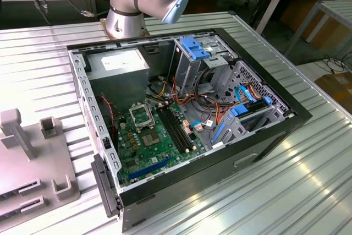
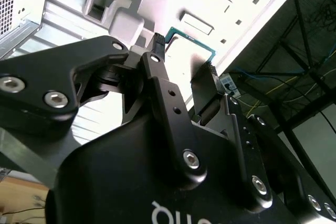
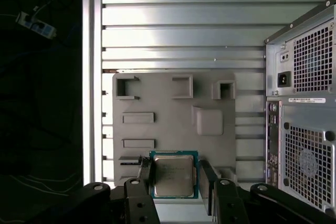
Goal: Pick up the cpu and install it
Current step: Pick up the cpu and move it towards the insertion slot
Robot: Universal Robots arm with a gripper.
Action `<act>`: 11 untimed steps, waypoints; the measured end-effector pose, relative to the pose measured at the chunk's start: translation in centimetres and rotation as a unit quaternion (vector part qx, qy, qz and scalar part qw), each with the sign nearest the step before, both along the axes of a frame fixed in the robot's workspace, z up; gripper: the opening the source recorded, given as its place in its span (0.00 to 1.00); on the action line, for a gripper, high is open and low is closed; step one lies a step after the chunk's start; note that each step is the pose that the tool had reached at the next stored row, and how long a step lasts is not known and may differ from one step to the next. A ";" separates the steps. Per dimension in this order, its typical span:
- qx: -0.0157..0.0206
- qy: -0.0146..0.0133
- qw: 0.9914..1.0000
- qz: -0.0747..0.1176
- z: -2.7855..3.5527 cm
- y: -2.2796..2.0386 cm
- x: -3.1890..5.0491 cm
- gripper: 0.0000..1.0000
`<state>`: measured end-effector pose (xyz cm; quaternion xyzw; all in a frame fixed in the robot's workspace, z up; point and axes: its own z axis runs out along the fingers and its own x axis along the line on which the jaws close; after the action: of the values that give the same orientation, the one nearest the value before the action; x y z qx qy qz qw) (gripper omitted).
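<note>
Though square, cpu [image 3: 174, 176] flat between fingers [image 3: 206, 180]

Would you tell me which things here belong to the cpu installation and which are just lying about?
Job: small flat silver-grey cpu with greenish rim; black end effector gripping it; shiny square metal socket frame; green motherboard.
Lying about: silver power supply box; blue drive bracket; long black memory slots.

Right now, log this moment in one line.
claw: shut on cpu | place: at grey tray beside computer case | install: not done
</note>
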<state>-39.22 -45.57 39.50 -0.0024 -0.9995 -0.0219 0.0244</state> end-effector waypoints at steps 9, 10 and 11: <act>0.000 0.000 1.000 0.000 0.01 0.00 1.89 0.46; 0.000 0.000 1.000 0.000 0.00 0.00 1.98 0.46; 0.000 0.000 1.000 0.000 0.00 0.00 2.07 0.46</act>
<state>-37.15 -45.57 39.50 -0.0024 -0.9995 -0.0219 0.0243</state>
